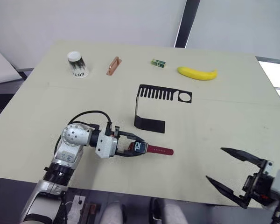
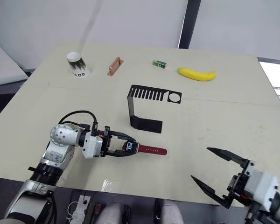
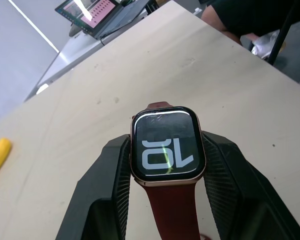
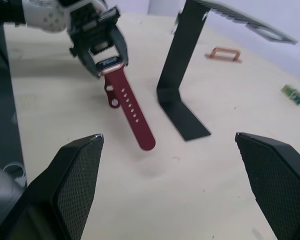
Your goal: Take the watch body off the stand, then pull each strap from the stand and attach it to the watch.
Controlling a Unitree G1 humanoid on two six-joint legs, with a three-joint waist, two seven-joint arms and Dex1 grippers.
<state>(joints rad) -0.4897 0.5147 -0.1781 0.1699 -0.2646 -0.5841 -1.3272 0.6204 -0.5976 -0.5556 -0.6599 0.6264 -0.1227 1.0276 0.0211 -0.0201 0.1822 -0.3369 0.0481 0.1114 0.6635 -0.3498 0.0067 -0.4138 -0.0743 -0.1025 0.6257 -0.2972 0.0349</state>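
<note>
My left gripper [image 1: 136,147] is shut on the watch body [image 1: 139,147], a small rose-gold square case with light digits on its screen [image 3: 167,146], held low over the table's front left. Both dark-red straps join the case. One strap [image 1: 159,150] with a row of holes [image 4: 132,113] runs out to the right above the table. The other strap [image 3: 171,212] runs back between the fingers. The black stand [image 1: 151,106] rises just behind, its slotted top plate bare. My right gripper [image 1: 235,177] hovers open at the front right edge, well apart from the watch.
Along the far side lie a paper cup [image 1: 77,64], a copper-coloured bar [image 1: 113,65], a small green block [image 1: 158,63] and a banana [image 1: 197,73]. The table's front edge [image 1: 144,192] runs close beneath both grippers.
</note>
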